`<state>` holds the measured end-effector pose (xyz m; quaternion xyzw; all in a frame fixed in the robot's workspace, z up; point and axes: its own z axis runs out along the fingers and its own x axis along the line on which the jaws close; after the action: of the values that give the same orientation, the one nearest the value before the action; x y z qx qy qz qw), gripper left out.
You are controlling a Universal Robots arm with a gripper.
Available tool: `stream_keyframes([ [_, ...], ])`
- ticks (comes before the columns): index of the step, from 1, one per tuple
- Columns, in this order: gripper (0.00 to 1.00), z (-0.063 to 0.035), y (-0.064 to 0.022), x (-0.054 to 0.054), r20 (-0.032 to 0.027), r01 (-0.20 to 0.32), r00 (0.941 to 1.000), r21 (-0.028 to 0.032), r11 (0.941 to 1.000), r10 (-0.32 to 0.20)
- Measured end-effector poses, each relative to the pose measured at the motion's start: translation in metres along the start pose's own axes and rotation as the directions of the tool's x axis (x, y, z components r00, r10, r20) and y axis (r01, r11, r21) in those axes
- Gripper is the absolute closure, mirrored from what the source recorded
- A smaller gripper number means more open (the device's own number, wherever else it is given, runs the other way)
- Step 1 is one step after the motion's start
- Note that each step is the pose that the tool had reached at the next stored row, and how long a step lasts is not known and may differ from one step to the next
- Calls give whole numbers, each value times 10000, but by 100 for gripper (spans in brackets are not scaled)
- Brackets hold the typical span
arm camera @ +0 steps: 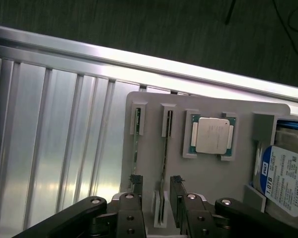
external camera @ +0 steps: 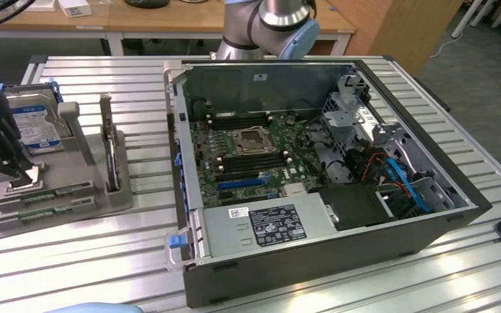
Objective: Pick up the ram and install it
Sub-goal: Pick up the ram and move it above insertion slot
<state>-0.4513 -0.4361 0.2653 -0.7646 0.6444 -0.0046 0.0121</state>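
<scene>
**Wrist view: gripper (arm camera: 155, 179) part open astride the ram (arm camera: 165, 148), nothing gripped yet**

I have the ram standing on its long edge in a slot of the grey holder (arm camera: 213, 178); a second stick (arm camera: 136, 148) stands in the neighbouring slot just beside it, on the side away from the CPU chip (arm camera: 212, 135); beyond the chip lies the hard drive (arm camera: 288, 178). My gripper hangs over the ram with its jaws part open, one finger on either side of the stick, apart from it as far as I can tell, holding nothing; I judge the step in hand to be the pick-up, at the approach; installing has not begun, for in the exterior view the open computer case (external camera: 320, 274) with its motherboard (external camera: 250, 156) stands to the exterior view's right of the holder, away from the gripper. Closing cleanly, I reckon, calls for the jaws centred on this stick alone, the outer finger clear of its neighbour.
</scene>
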Motion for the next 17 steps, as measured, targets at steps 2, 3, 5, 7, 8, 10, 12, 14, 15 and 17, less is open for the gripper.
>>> stream_keyframes([
  [2, 64, 28, 4, 19, -4, 0, 10000, 22, 10000, 0],
  [3, 64, 43, 6, 29, -6, 0, 10000, 33, 10000, 0],
  [5, 64, 72, 10, 47, -10, 0, 10000, 57, 10000, 0],
  [7, 64, 99, 14, 66, -14, 0, 10000, 81, 10000, 0],
  [8, 64, 112, 16, 74, -17, 1, 10000, 94, 10000, -1],
  [10, 64, 140, 20, 92, -22, 1, 10000, 122, 9999, -1],
  [12, 64, 165, 23, 109, -26, 2, 10000, 148, 9999, -2],
  [14, 64, 189, 26, 123, -29, 2, 10000, 168, 9999, -1],
  [15, 64, 198, 27, 127, -33, 2, 10000, 172, 9999, -1],
  [17, 64, 214, 29, 133, -50, 2, 10000, 171, 9999, -1],
])
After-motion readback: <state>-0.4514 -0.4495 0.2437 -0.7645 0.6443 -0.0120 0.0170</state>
